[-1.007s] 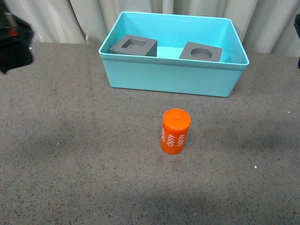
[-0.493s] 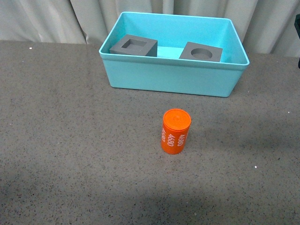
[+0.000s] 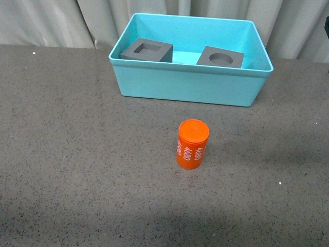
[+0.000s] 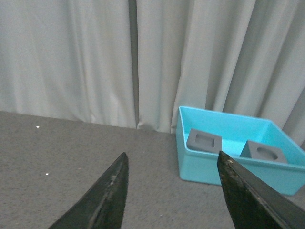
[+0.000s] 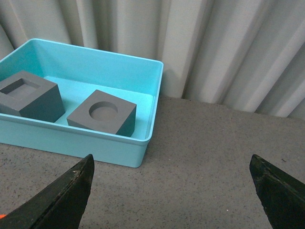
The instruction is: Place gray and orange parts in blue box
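Bare table [image 3: 77, 154] surrounds orange cylinder [image 3: 193, 144]; blue box's [image 3: 187, 87] middle lies free between cubes [image 3: 146, 50] [image 3: 220, 57].

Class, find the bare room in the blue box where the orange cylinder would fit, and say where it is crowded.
In the blue box, bare floor shows between the square-recess cube and the round-recess cube, and behind both along the far wall. It is crowded along the near wall, where both cubes sit.
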Robot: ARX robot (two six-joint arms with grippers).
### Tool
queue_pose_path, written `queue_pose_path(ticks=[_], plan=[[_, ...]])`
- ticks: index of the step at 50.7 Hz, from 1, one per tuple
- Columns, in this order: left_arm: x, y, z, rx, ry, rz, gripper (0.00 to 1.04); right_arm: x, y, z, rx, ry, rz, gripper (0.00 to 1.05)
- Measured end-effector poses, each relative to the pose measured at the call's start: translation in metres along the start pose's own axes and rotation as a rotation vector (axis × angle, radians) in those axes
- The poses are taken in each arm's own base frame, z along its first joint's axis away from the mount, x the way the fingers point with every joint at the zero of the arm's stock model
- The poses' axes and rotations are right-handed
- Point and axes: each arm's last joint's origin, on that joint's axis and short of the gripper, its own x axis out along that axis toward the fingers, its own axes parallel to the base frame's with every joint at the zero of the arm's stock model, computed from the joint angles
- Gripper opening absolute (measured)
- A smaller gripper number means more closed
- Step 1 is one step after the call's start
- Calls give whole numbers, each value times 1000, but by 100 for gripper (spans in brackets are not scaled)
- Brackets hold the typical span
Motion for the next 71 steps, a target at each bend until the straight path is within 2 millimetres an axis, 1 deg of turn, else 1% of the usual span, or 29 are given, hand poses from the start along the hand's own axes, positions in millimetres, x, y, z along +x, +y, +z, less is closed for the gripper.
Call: queue_pose_path(ticks=[2,5,8,10,13,14,24,25,27,36,40,46,48,50,53,57,61,66,71], plan=[[-1,1,0,20,5,-5,50,0,0,0,0,-1,-1,95],[-2,4,-1,51,13,-3,39,0,0,0,1,-2,0,95],[-4,7,-1,74,21,-13,25,0,0,0,0,-1,0,95],[-9,12,-3,86,53,-33,16,0,0,0,0,-1,0,95],[-15,17,-2,89,46,7,3,0,0,0,0,-1,0,95],[-15,17,2,92,38,10,4,0,0,0,0,0,0,95],[-15,17,1,100,56,4,4,0,0,0,0,0,0,95],[-15,17,1,100,55,4,5,0,0,0,0,0,0,95],[-15,17,1,100,55,4,11,0,0,0,0,0,0,95],[-15,17,1,100,55,5,53,0,0,0,0,0,0,95],[-15,17,1,101,55,5,67,0,0,0,0,0,0,95],[-15,17,1,100,55,5,94,0,0,0,-1,0,1,95],[-15,17,1,103,55,5,100,0,2,0,-35,-49,61,95],[-15,17,1,103,55,5,98,3,5,2,-95,-88,126,95],[-15,17,1,103,55,5,98,10,14,4,-162,-58,230,95],[-15,17,1,103,55,5,98,26,31,5,-204,31,353,95],[-15,17,1,104,55,5,98,37,41,5,-208,101,422,95],[-15,17,1,103,55,5,98,52,62,4,-213,236,551,95],[-15,17,1,103,55,5,98,64,80,2,-228,386,617,95]])
